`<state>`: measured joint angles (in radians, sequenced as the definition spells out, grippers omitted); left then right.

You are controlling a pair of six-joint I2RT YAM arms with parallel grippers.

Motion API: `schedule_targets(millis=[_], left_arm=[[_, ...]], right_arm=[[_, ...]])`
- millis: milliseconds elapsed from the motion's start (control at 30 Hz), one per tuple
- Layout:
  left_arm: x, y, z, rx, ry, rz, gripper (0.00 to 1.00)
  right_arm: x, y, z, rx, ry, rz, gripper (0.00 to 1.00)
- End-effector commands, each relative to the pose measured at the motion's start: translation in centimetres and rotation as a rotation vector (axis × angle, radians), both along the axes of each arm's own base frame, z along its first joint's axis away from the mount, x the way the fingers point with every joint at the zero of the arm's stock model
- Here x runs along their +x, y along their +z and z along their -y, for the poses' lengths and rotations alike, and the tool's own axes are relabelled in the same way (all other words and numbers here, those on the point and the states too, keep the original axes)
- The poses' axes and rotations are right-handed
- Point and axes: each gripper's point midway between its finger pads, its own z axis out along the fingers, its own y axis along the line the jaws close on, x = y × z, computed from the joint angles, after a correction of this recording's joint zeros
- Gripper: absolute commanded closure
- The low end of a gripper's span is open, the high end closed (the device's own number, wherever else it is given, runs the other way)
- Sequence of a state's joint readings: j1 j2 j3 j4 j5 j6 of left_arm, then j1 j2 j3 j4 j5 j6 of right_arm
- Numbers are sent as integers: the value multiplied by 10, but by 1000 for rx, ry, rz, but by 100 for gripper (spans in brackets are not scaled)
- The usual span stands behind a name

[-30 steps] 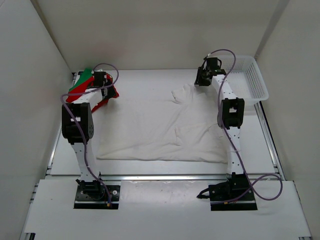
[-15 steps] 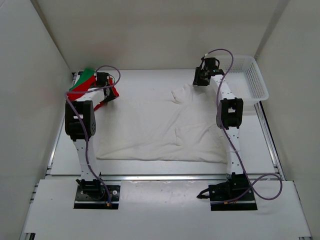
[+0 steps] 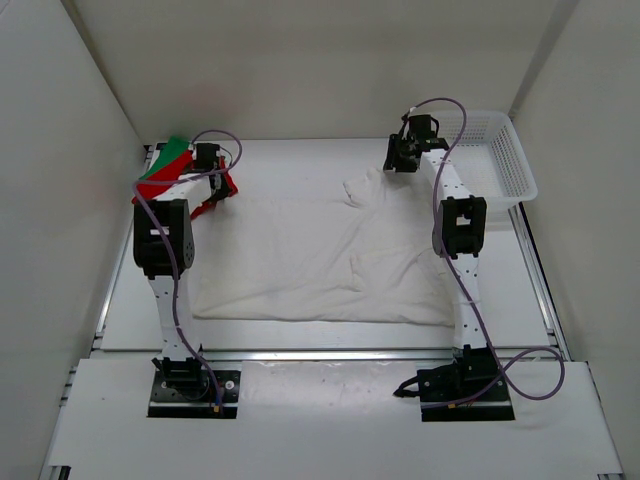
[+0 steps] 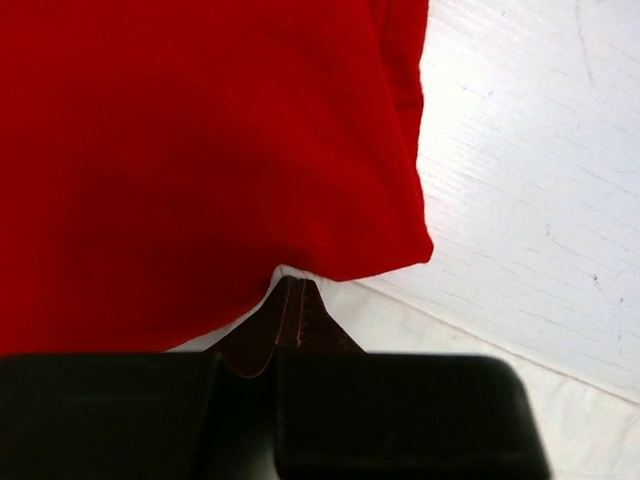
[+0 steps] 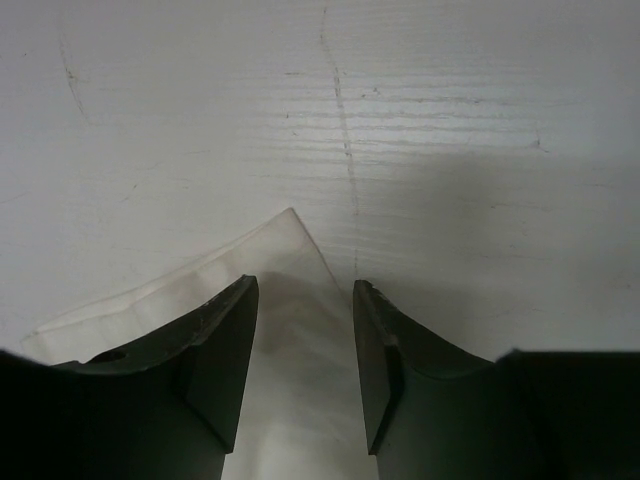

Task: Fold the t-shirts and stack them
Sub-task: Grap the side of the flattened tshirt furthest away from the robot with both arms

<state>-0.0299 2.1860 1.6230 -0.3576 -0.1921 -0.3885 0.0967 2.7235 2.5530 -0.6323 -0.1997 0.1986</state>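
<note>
Jaws: left gripper (image 4: 290, 300) shut, tips together right at the red shirt's (image 4: 200, 130) lower edge; whether any cloth is pinched I cannot tell. Right gripper (image 5: 305, 330) parted, one finger on each side of a pointed corner of the white shirt (image 3: 320, 260), not closed on it
Where: white shirt lies spread over the middle of the table (image 3: 290, 165); red and green shirt (image 3: 172, 153) are bunched together at the far left corner, green behind red; basket (image 3: 515, 165) sits far right, well apart from the cloth
Handling: all three look light, limp and thin, so they should sag and drag unless lifted at two points; nothing fragile, little slip on the pads
Hold: pinch edges or corners, as at the far right corner under the right gripper; a matching corner on the left would keep it flat
Heading: white shirt's straight edge runs along the near side; collar end cannot be told
Long axis: seemingly left to right across the table
</note>
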Motion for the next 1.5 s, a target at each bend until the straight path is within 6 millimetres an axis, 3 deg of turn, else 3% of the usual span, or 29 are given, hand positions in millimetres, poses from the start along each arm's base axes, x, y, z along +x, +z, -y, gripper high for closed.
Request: schedule_targets(millis=[0, 100, 400, 533, 633, 700, 733, 800, 900, 1033, 1300, 1467], left_arm=[[-4, 20, -2, -14, 17, 52, 100], [-7, 31, -2, -40, 20, 89, 100], [-17, 53, -1, -32, 5, 140, 100], [-17, 57, -4, -25, 8, 149, 100], [-14, 53, -6, -21, 12, 144, 100], [-10, 53, -5, -33, 11, 140, 88], [-8, 47, -6, -38, 17, 132, 75], [-5, 42, -3, -34, 12, 117, 60], [-2, 38, -4, -22, 16, 103, 56], [-1, 32, -9, -18, 24, 87, 55], [4, 22, -8, -13, 9, 43, 65], [6, 23, -7, -8, 7, 52, 82]], right_arm=[[3, 6, 4, -15, -23, 12, 59], [2, 11, -13, -47, 14, 33, 60], [12, 19, -13, 26, -1, 65, 100], [15, 30, -14, 41, 5, 89, 100], [16, 56, -13, 59, 13, 122, 100], [15, 68, -10, 55, 31, 139, 100], [16, 74, -7, 57, 29, 149, 100], [13, 75, -8, 65, 36, 140, 100], [12, 74, -16, 72, 56, 141, 100], [8, 68, -24, 81, 72, 118, 100], [8, 70, -34, 94, 91, 125, 100], [9, 69, -29, 101, 83, 121, 100]])
